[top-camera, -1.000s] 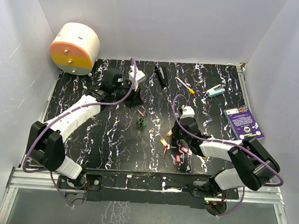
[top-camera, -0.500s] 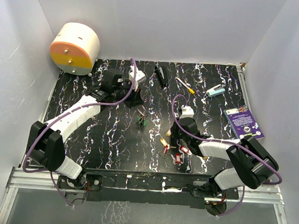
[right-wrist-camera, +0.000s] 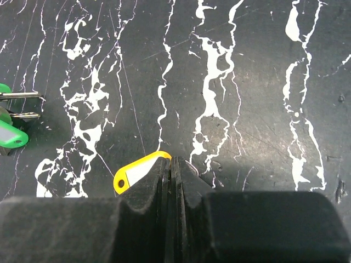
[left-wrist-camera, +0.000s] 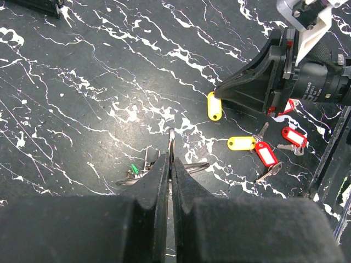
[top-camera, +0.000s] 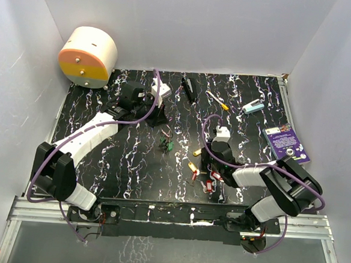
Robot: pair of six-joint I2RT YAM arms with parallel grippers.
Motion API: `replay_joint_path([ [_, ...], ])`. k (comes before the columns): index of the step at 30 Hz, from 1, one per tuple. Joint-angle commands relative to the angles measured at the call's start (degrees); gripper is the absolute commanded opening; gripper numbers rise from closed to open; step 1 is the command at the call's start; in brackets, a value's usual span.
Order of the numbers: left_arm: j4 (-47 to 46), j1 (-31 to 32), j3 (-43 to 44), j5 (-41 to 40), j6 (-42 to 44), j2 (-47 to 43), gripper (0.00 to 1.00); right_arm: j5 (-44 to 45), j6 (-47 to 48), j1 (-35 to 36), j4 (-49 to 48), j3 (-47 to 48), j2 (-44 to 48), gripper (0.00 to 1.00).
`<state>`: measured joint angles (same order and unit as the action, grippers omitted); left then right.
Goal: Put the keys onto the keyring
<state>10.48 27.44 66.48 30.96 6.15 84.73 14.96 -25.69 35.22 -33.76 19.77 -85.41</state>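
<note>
The left gripper (left-wrist-camera: 171,157) reached over the far middle of the black marbled table (top-camera: 125,158). Its fingers were pressed together on a thin metal part of the keyring (left-wrist-camera: 190,166). The ring's wire curved out to either side of the fingertips, and green-headed keys hung from it.

To the right, well apart from the ring, the right gripper (right-wrist-camera: 170,163) pointed down at the table. Its fingers were together, and they pinched the end of the yellow-tagged key (right-wrist-camera: 137,171), whose tag stuck out to the left of the tips.

The loose keys (left-wrist-camera: 266,154), with red and yellow tags, lay scattered just near of that gripper. A yellow-handled screwdriver (top-camera: 217,101) lay at the far side, and a purple card (top-camera: 286,144) lay by the right edge.
</note>
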Motion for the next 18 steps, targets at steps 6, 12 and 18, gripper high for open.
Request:
replay_joint_path([
  [6, 0.33, -0.42, 2.89, 2.44, -1.71, -1.44, 0.00, 0.99, 1.76, 0.86, 1.39, -2.73, 16.03, 0.08],
  [12, 7.20, 3.18, 14.29, 0.66, -1.49, 0.43, 0.00, -7.88, 2.47, 0.79, 19.68, 10.15, 26.76, 0.08],
  [18, 18.24, 6.31, 24.69, -2.95, 5.35, 1.31, 0.00, -11.95, -0.95, 0.00, 34.06, 22.21, 26.74, 0.07],
])
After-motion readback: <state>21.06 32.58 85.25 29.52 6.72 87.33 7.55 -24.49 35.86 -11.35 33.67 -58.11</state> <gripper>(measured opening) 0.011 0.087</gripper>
